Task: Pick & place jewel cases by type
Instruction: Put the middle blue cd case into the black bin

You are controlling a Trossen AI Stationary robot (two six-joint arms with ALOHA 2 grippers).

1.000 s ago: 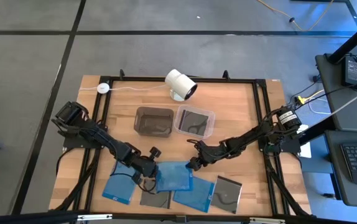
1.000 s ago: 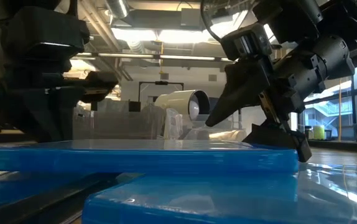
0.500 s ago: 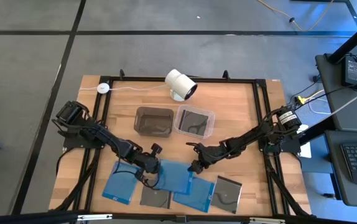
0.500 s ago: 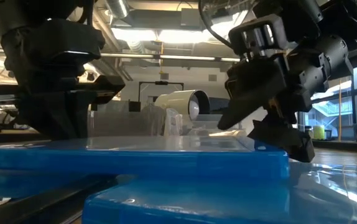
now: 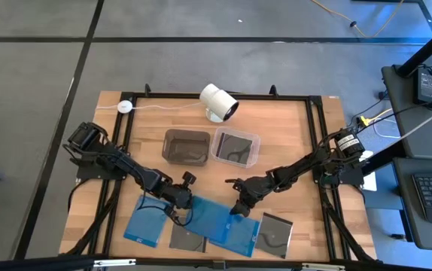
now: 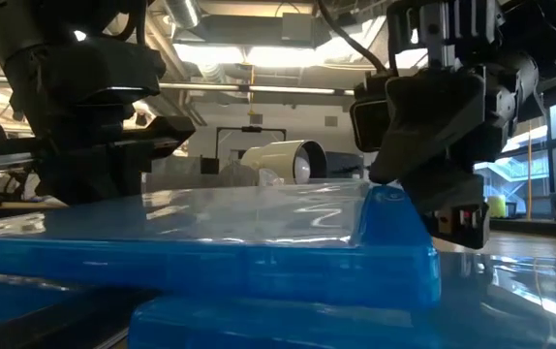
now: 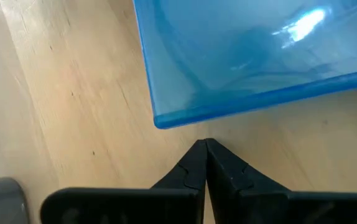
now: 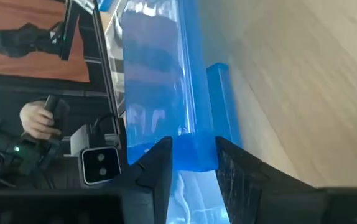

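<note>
A translucent blue jewel case [image 5: 210, 213] lies near the table's near edge between my two grippers. My right gripper [image 5: 237, 208] is closing on its right end. My left gripper [image 5: 184, 197] is shut, and its tips [image 7: 204, 146] stand just short of the case's left corner [image 7: 160, 121], with bare wood between. Two more blue cases [image 5: 144, 226] [image 5: 236, 238] and two dark cases [image 5: 187, 239] [image 5: 275, 234] lie flat along the near edge. The raised case partly overlaps a blue one. My right gripper is closing on the blue case at its right edge [image 8: 194, 152], one finger [image 8: 160, 163] by each flat face. The fingers come slanting down from the table's right. That end [image 6: 394, 208] is raised, the case is tilted, and its left part lies low on the cases beneath.
A grey tub [image 5: 186, 147] and a clear tub [image 5: 236, 147] stand side by side mid-table. A white cylindrical camera [image 5: 218, 100] sits at the far edge. A black frame [image 5: 317, 150] rims the table. A person's hand [image 8: 38, 118] shows beyond the table.
My left gripper has moved a little toward the table's far edge, up to the blue case's left corner. My right gripper has come down toward the near edge and is closing on the case's right end. That end has tipped up and the case has turned slightly.
</note>
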